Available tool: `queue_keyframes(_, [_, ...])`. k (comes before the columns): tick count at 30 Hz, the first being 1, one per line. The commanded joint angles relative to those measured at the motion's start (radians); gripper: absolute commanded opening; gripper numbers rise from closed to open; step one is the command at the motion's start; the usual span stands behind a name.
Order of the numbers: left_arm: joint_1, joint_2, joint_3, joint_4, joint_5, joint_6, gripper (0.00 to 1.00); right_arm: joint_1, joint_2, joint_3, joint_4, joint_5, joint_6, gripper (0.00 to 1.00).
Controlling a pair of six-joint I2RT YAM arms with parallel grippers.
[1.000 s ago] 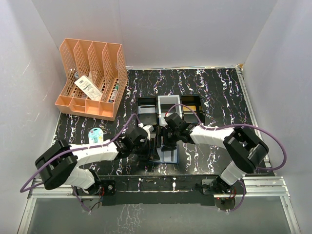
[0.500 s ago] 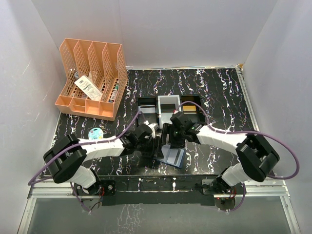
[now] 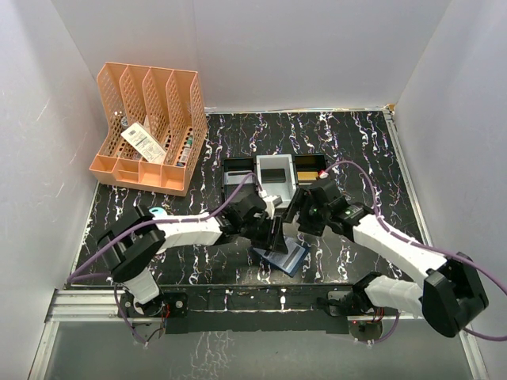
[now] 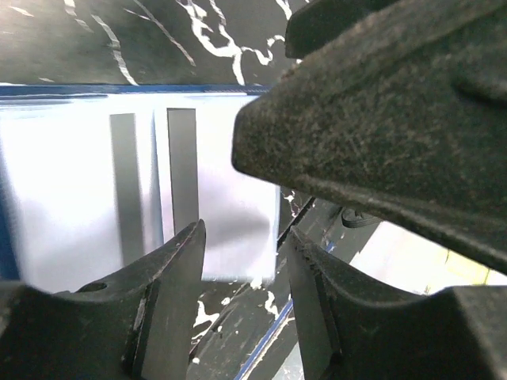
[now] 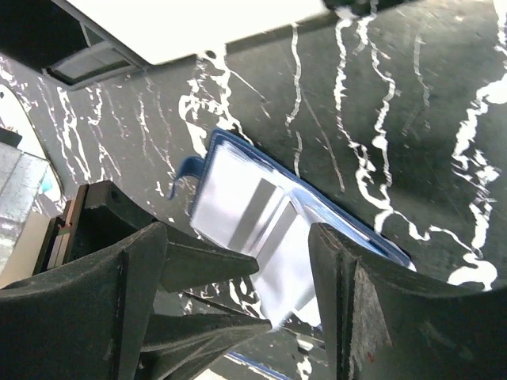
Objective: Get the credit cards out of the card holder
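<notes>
The card holder (image 3: 283, 256) lies open on the marbled table, turned askew, its pale slotted inner faces (image 5: 253, 210) up. Grey strips (image 4: 181, 162) show in the slots; I cannot tell whether they are the credit cards. My left gripper (image 3: 272, 232) reaches in from the left, its jaws apart (image 4: 244, 237) at the holder's near edge with part of a pale inner face between them. My right gripper (image 3: 299, 215) hovers just above and right of the holder, wide open (image 5: 238, 237) and empty. The left gripper's fingers (image 5: 202, 269) show beneath it.
Three small trays stand behind the grippers: black (image 3: 237, 176), grey (image 3: 276, 171) and black (image 3: 310, 167). An orange file rack (image 3: 148, 131) fills the back left corner. A pale blue oval case (image 3: 156, 211) peeks out beside the left arm. White walls enclose the table.
Both arms have shifted right. The card holder has turned askew and slid a little right. My right gripper has opened wider and drawn back toward the right.
</notes>
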Motion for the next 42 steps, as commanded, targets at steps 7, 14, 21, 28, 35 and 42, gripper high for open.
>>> queue_keyframes(7, [-0.071,-0.133,0.015,-0.076,-0.012,0.052,0.47,-0.014,-0.157,-0.109,0.091,-0.116,0.068,0.54])
queue_keyframes(14, [-0.071,-0.438,-0.130,-0.287,-0.302,-0.052,0.49,-0.014,-0.123,-0.142,0.095,-0.245,0.026,0.47])
queue_keyframes(21, [-0.070,-0.636,-0.242,-0.395,-0.386,-0.130,0.54,-0.013,-0.133,-0.171,-0.030,-0.169,-0.071,0.60])
queue_keyframes(28, [-0.070,-0.777,-0.188,-0.580,-0.430,-0.137,0.59,-0.012,-0.072,-0.210,-0.036,-0.146,-0.123,0.61])
queue_keyframes(35, [-0.069,-0.752,-0.116,-0.646,-0.439,-0.104,0.62,-0.013,0.038,-0.225,0.077,-0.139,-0.160,0.61])
queue_keyframes(42, [-0.069,-0.743,-0.087,-0.650,-0.449,-0.106,0.62,-0.013,0.191,-0.148,0.150,-0.156,-0.261,0.54])
